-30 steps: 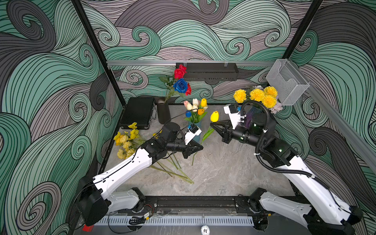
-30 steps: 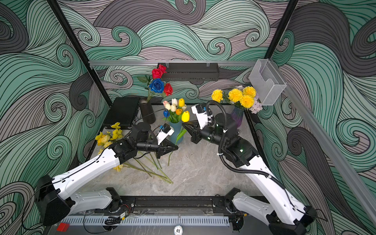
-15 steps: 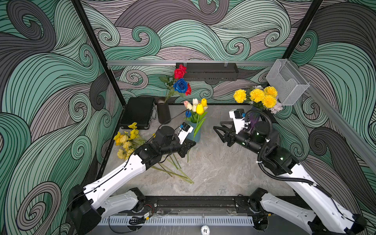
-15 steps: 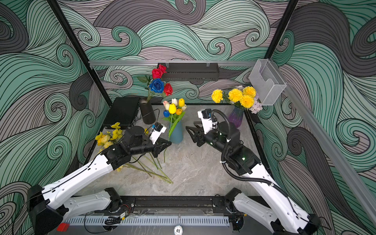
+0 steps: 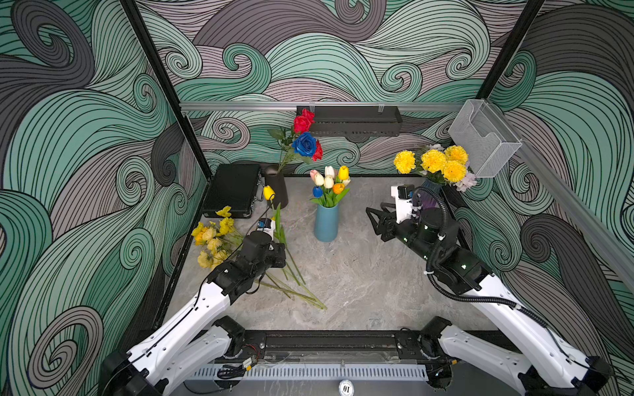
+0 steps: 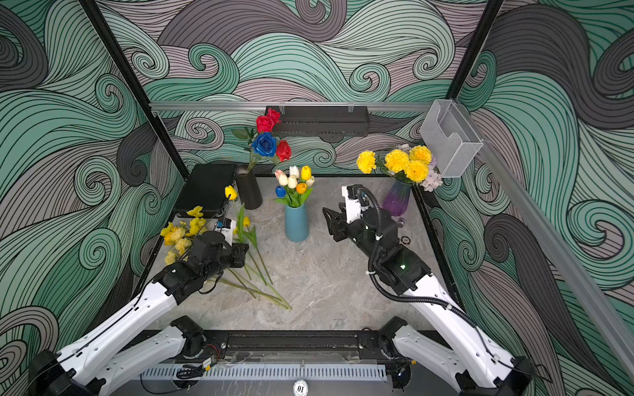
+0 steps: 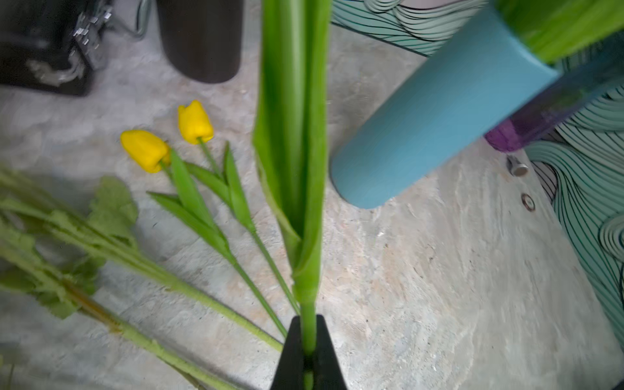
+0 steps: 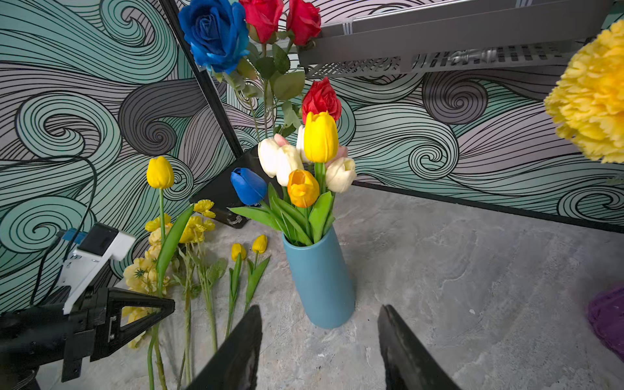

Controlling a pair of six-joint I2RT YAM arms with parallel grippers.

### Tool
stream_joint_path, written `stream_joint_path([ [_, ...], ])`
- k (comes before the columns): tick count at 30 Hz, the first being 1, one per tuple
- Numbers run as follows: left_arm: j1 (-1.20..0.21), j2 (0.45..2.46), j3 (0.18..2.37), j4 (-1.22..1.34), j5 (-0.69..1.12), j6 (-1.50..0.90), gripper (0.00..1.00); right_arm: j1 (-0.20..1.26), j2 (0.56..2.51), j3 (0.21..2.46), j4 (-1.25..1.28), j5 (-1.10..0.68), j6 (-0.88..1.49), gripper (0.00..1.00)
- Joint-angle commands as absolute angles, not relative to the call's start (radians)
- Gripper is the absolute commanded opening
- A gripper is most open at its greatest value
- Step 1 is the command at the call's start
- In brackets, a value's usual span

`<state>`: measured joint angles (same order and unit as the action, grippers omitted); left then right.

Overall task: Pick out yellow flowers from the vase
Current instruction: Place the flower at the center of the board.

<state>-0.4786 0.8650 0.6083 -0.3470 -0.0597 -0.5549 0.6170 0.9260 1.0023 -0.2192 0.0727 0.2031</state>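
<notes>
Top views: high, in front of blue vase (image 5: 326,223), facing down and back; far; both share the table (image 5: 360,284).
Left wrist: low, close, left of vase.
Right wrist: fairly high, right of vase, facing it.

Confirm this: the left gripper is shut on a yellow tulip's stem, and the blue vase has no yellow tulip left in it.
Wrong on the vase. The blue vase holds one yellow tulip, upright in its bunch; the right wrist view shows it. The rest stands: the left gripper is shut on the stem of the held tulip.
</notes>
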Motion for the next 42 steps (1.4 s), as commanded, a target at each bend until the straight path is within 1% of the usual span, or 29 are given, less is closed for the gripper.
stream_joint_path([
  [1, -0.415, 0.902, 0.594, -0.293, 0.014, -0.678, 0.04, 0.607, 0.928, 1.003, -0.194, 0.101, 0.228, 0.55],
  [9, -0.334, 1.122, 0.645, -0.265, 0.2, -0.746, 0.03, 0.591, 0.924, 0.99, -0.208, 0.102, 0.242, 0.56],
  [15, -0.312, 1.247, 0.649, -0.202, 0.233, -0.803, 0.02, 0.59, 0.939, 0.991, -0.209, 0.101, 0.247, 0.55],
  [25, -0.287, 1.392, 0.653, -0.131, 0.272, -0.833, 0.03, 0.586, 0.965, 0.991, -0.209, 0.095, 0.249, 0.55],
  [29, -0.284, 1.416, 0.65, -0.124, 0.279, -0.839, 0.09, 0.586, 0.967, 0.99, -0.209, 0.093, 0.247, 0.53],
  [34, -0.282, 1.4, 0.648, -0.128, 0.275, -0.833, 0.19, 0.585, 0.978, 0.997, -0.208, 0.078, 0.245, 0.49],
  [39, -0.28, 1.347, 0.649, -0.155, 0.254, -0.816, 0.27, 0.585, 1.0, 1.01, -0.205, 0.057, 0.256, 0.48],
  [42, -0.28, 1.29, 0.65, -0.194, 0.221, -0.798, 0.34, 0.586, 1.016, 1.017, -0.202, 0.035, 0.263, 0.47],
])
